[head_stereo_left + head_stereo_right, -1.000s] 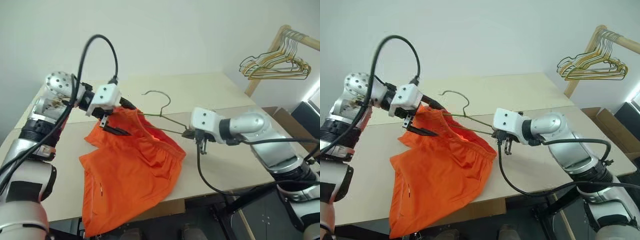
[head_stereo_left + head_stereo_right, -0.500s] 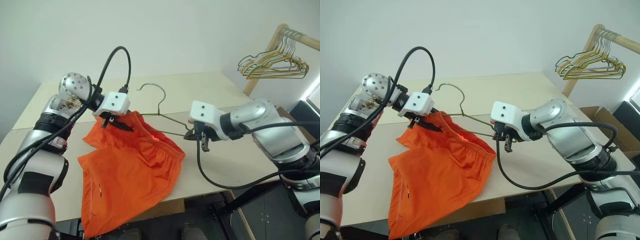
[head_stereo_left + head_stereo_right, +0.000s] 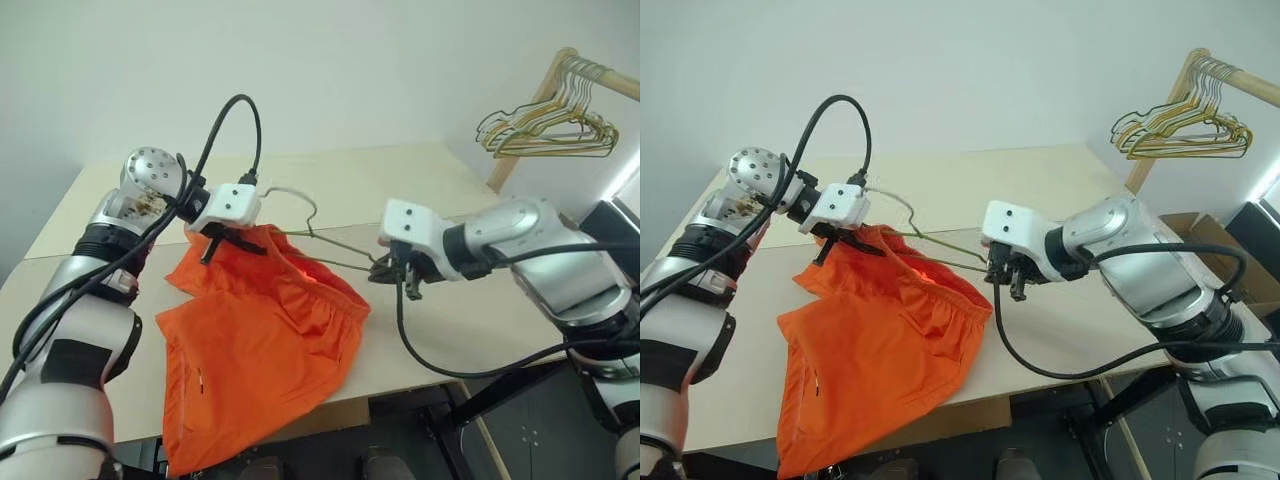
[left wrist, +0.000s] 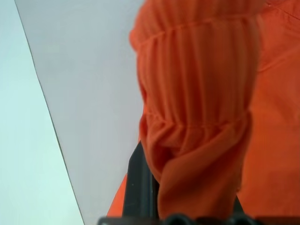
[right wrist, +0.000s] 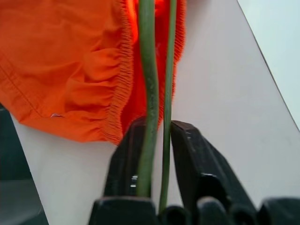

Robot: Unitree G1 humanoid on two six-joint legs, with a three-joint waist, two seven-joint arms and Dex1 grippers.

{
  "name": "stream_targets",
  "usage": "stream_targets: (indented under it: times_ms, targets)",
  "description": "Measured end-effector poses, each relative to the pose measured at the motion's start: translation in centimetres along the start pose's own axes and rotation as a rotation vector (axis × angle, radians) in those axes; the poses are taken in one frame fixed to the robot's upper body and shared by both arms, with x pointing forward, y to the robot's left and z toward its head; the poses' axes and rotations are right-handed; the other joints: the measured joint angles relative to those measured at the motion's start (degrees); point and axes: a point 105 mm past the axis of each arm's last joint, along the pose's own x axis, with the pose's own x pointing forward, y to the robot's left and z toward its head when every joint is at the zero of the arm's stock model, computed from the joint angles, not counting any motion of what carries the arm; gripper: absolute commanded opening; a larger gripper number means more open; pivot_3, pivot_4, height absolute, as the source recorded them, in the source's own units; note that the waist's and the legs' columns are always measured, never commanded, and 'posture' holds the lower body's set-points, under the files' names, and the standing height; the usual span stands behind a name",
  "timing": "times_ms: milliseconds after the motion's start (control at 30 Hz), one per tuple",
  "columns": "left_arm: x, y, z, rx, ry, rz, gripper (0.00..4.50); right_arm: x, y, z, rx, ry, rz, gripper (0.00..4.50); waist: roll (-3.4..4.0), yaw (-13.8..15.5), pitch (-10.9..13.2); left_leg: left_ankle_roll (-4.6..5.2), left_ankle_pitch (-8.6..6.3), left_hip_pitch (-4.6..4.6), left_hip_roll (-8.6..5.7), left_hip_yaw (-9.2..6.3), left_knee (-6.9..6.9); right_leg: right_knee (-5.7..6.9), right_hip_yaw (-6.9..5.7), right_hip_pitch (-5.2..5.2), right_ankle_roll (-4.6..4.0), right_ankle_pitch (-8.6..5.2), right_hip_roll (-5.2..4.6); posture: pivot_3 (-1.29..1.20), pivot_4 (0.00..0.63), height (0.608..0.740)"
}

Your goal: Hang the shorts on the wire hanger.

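A pale table (image 3: pixel 470 320) carries the bright orange shorts (image 3: pixel 255 345), which spread across its near half, one leg drooping over the front edge. Both arms reach inward above the cloth, each wrist bent so its gripper angles downward. The left gripper (image 3: pixel 232 243) is clamped on a bunched fold of the gathered waistband at the shorts' far corner, lifting it off the table; the left wrist view has orange fabric (image 4: pixel 197 140) squeezed between the black fingers (image 4: pixel 139 187). Opposite, the right gripper (image 3: pixel 1002 280) points back toward the shorts, its fingers (image 5: pixel 190 159) slightly parted on either side of two thin wires of the wire hanger (image 3: pixel 330 250). The hanger runs from there into the raised waistband, its hook (image 3: pixel 300 205) beside the left gripper.
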Motion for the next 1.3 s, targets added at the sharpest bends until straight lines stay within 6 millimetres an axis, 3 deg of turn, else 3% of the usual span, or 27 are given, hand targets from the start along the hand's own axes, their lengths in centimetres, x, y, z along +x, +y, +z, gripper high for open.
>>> stream_targets:
  times_ms: [267,533,700,800,900,967,1200,1300]
  targets:
    - [-0.1,0.1,0.2,-0.05,-0.038,0.014,0.0,-3.1,-0.7,-1.9,0.083,0.006,-0.109,4.47,0.0,-0.6,0.0,0.04,-0.02,-0.08,0.01,-0.02,0.05,-0.02,0.0,-0.03,0.01,0.0,-0.03,-0.11,0.0,0.74]
    - [-0.1,-0.3,0.0,-0.117,-0.077,0.018,0.0,-9.1,-2.4,-4.5,0.285,-0.091,-0.335,4.47,-0.01,-0.6,0.0,0.05,-0.03,-0.06,0.01,-0.05,0.04,-0.06,-0.01,0.02,0.02,0.0,-0.03,-0.12,0.0,0.74]
    - [-0.3,-0.7,-0.2,-0.157,-0.092,0.018,0.0,-11.3,-0.9,-8.3,0.472,-0.193,-0.388,4.47,-0.03,-0.2,0.0,0.1,-0.06,-0.04,-0.01,-0.08,0.06,-0.1,0.01,0.09,0.05,0.0,-0.02,-0.11,0.0,0.74]
    - [-0.3,-0.7,0.1,-0.16,-0.104,0.018,0.0,-10.1,2.1,-11.3,0.565,-0.211,-0.334,4.47,-0.05,-0.1,0.0,0.12,-0.07,0.07,-0.02,-0.09,0.05,-0.1,0.03,0.2,0.09,-0.01,0.0,-0.11,0.0,0.74]
    - [-0.4,-0.7,0.1,-0.16,-0.102,0.018,0.0,-7.8,4.8,-12.6,0.642,-0.241,-0.259,4.47,-0.04,-0.3,0.0,0.12,-0.07,0.18,-0.02,-0.04,0.06,-0.01,0.13,0.23,0.1,-0.01,0.01,-0.11,0.0,0.74]
    - [-0.4,-0.7,0.4,-0.149,-0.104,0.013,0.0,-6.1,5.4,-12.0,0.655,-0.283,-0.235,4.47,-0.03,-1.0,0.0,0.11,-0.07,0.3,0.0,0.01,0.02,0.03,0.23,0.27,0.1,0.0,0.03,-0.11,0.0,0.74]
    - [0.0,-0.9,0.7,-0.158,-0.121,0.005,0.0,2.4,6.9,-8.6,0.771,-0.415,-0.067,4.47,0.0,-1.5,0.0,0.05,-0.03,0.25,-0.01,0.01,-0.03,0.07,0.25,0.17,0.07,-0.02,0.07,-0.1,0.0,0.74]
    - [-0.1,-0.9,0.8,-0.154,-0.123,0.006,0.0,4.3,7.0,-7.8,0.798,-0.394,-0.012,4.47,0.0,-1.0,0.0,0.08,-0.05,0.2,-0.02,0.01,-0.01,0.0,0.21,0.18,0.09,-0.02,0.01,-0.09,0.0,0.74]
